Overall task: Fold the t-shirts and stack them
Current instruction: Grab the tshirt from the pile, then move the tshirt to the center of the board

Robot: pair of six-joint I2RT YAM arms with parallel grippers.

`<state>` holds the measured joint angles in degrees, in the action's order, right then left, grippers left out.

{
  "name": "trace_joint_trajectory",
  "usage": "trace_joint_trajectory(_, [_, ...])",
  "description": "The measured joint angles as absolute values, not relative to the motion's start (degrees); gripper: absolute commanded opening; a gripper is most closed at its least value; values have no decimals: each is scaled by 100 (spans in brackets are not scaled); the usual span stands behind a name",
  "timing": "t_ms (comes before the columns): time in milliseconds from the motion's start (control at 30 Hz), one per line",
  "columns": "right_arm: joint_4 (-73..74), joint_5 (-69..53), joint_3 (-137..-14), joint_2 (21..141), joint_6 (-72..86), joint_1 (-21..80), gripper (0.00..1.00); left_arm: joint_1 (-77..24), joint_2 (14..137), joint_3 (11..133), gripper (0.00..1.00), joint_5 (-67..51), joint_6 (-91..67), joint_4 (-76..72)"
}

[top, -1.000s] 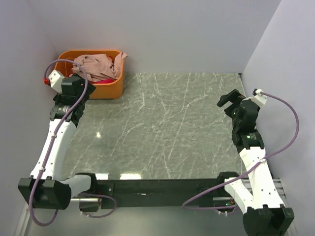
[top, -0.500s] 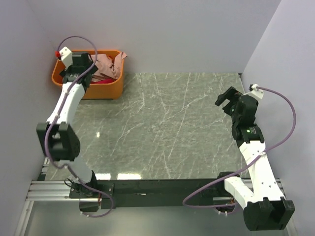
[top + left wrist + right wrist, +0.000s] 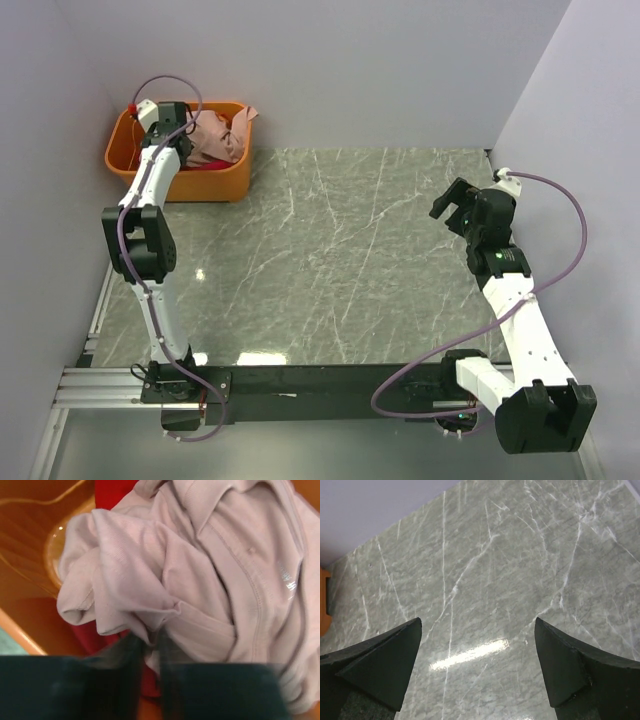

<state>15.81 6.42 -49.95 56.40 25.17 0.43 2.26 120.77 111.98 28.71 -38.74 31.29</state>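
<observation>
Pink-tan t-shirt (image 3: 200, 580): bunched in orange tub (image 3: 215, 185), counter (image 3: 350, 260) 10 o'clock. Left hand (image 3: 150, 640) directly upon it, pinching a fold. Right hand (image 3: 477, 625): spread, well apart, 3 o'clock.

I logged white link shells on the left arm (image 3: 150, 186) and right arm (image 3: 521, 312), with black joint housings and black bases. A mauve cable (image 3: 581, 225) looped off each wrist. The left wrist block had a red tip (image 3: 134, 106). The right gripper (image 3: 477, 623) had matte black wedge fingers (image 3: 380, 660).
</observation>
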Motion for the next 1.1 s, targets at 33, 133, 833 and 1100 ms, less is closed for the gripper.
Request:
trace_joint_trajectory(33, [1579, 622, -4995, 5636, 2517, 43, 99, 242, 12088, 11240, 0, 2825, -3848, 3142])
trace_joint_trajectory(133, [1535, 552, -4995, 5631, 2517, 43, 99, 257, 12103, 11426, 0, 2692, -3721, 3153])
trace_joint_trajectory(833, [792, 178, -4593, 4834, 2565, 43, 97, -1221, 8844, 10958, 0, 1114, -2696, 1562])
trace_joint_trajectory(1100, [655, 178, -4532, 4458, 2611, 43, 97, -2388, 7688, 10565, 0, -259, -2576, 685])
